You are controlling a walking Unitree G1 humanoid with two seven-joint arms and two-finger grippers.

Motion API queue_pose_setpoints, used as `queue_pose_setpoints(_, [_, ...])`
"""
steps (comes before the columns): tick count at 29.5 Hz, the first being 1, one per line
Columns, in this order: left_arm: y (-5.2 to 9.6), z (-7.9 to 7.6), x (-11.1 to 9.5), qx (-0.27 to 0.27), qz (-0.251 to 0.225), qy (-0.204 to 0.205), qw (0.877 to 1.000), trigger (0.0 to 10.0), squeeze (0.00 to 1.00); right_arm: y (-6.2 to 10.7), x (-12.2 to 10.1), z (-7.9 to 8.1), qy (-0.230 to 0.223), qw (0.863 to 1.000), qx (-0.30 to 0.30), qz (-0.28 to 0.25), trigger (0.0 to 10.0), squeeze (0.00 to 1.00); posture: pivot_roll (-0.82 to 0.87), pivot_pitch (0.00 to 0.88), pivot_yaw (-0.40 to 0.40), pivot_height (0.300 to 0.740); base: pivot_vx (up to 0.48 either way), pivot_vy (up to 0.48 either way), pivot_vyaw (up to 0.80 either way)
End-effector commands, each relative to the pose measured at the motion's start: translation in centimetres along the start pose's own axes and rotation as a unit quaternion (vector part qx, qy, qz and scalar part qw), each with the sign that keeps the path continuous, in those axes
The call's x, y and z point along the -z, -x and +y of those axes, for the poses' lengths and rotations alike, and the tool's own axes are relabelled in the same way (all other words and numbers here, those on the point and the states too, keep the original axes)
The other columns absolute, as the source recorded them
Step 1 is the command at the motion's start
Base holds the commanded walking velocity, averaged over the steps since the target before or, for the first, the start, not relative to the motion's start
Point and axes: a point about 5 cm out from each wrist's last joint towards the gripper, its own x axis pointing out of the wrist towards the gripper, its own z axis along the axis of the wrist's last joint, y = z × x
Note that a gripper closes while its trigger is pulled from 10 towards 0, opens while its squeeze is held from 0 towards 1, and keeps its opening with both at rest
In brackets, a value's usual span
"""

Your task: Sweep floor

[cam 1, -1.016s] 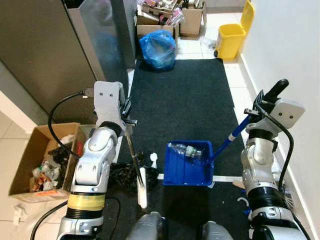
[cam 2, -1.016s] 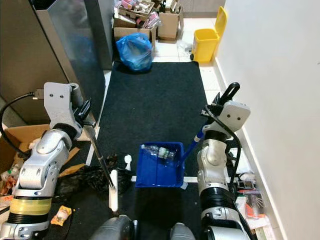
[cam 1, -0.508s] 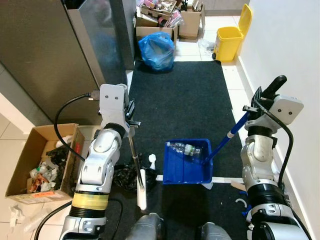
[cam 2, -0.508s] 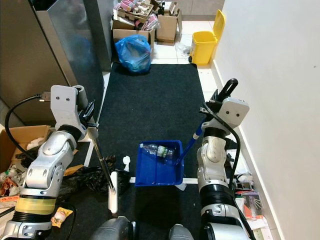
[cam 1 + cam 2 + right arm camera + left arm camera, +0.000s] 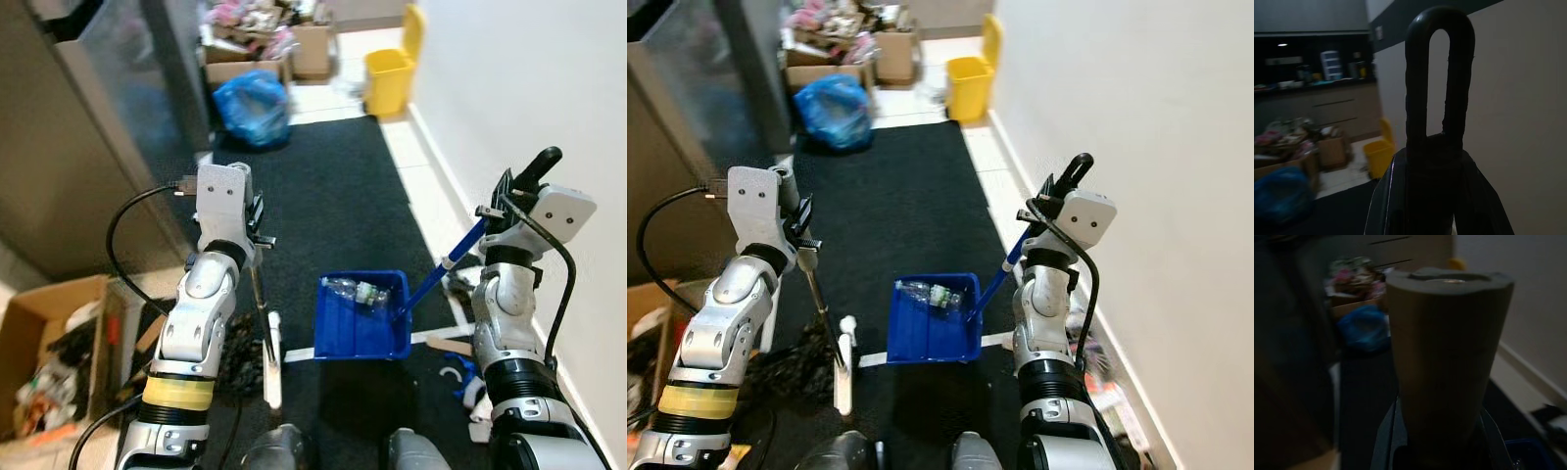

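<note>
My left gripper (image 5: 257,235) is shut on the thin broom handle (image 5: 261,304), whose thick end fills the left wrist view (image 5: 1449,357). The handle slants down to the white broom head (image 5: 272,364) beside a black plastic bag at the mat's left edge. A blue dustpan (image 5: 361,328) sits on the black mat just right of the broom, with a clear plastic bottle (image 5: 358,290) lying in it. Its blue pole (image 5: 446,266) rises to my right gripper (image 5: 505,201), which is shut on it. The pole's black loop end (image 5: 1440,98) sticks out above the fingers.
The black mat (image 5: 333,186) runs ahead to a blue bag (image 5: 253,96), a yellow bin (image 5: 390,73) and cardboard boxes (image 5: 294,44). A steel cabinet (image 5: 98,127) stands on the left, with a box of rubbish (image 5: 49,343) nearer me. The white wall (image 5: 529,78) is close on the right. Small litter (image 5: 460,377) lies by my right foot.
The camera has turned, so the whole scene has slid leftward and the wall fills more of the right. Both arms keep their hold, and the broom and dustpan stay put.
</note>
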Motion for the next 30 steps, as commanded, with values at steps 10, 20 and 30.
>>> queue_pose_setpoints(10, [-0.07, -0.22, -0.46, 0.002, -0.015, -0.002, 1.000, 10.0, 0.00, -0.15, -0.35, -0.01, -0.002, 1.000, -0.001, -0.007, 10.0, 0.00, 0.12, 0.022, 0.026, 0.740, 0.000, 0.000, -0.49])
queue_pose_setpoints(20, [-0.03, -0.21, -0.39, 0.000, -0.015, -0.001, 1.000, 10.0, 0.00, -0.12, -0.26, 0.06, -0.001, 1.000, -0.002, -0.004, 10.0, 0.00, 0.12, 0.027, 0.024, 0.740, 0.000, 0.000, -0.50])
queue_pose_setpoints(30, [-0.04, -0.22, -0.35, -0.001, -0.013, -0.001, 1.000, 10.0, 0.00, -0.15, -0.20, 0.09, 0.000, 1.000, -0.004, -0.002, 10.0, 0.00, 0.12, 0.029, 0.022, 0.740, 0.000, 0.000, -0.60])
